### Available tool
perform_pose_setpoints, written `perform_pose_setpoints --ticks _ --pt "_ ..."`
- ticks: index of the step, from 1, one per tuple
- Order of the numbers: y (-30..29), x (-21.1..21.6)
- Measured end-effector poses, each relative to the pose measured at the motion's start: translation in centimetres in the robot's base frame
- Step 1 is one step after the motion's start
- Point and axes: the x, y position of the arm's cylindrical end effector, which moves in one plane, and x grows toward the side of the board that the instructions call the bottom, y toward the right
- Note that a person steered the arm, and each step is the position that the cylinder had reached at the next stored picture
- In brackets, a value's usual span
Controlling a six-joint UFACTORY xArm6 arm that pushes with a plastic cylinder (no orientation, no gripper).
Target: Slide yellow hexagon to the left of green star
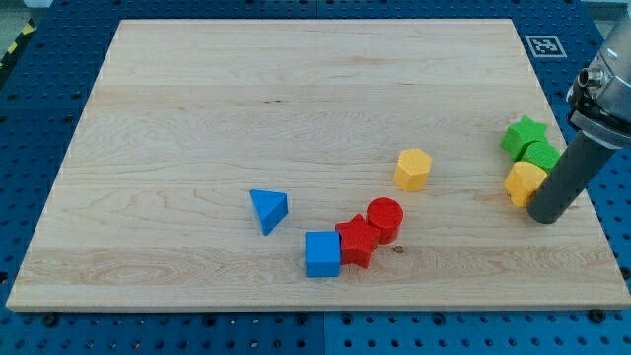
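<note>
The yellow hexagon lies right of the board's middle. The green star lies near the board's right edge, well to the hexagon's right and a little higher. A second green block touches the star's lower right, and another yellow block sits just below that. My tip rests on the board at the lower right of this second yellow block, close to or touching it. It is far to the right of the yellow hexagon.
A blue triangle lies left of centre. A blue cube, a red star and a red cylinder form a touching chain below the hexagon. The wooden board sits on a blue perforated table.
</note>
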Motion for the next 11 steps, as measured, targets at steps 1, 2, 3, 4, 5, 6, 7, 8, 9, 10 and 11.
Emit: perform_pose_setpoints --ticks 1,2,3,4,5,6,7,8,9,10,11 --pt "0.0 0.2" --pt "-2.4 0.9" --pt "-7.2 0.2" --pt "-10.9 -2.3" --pt "-11.2 -6.4" --pt "-11.2 -8.5" --pt "-11.2 -5.8" --pt "-11.9 -2.7" --pt "-15.7 -2.0" --pt "-19.7 -3.9" --pt "-18.3 -6.3"
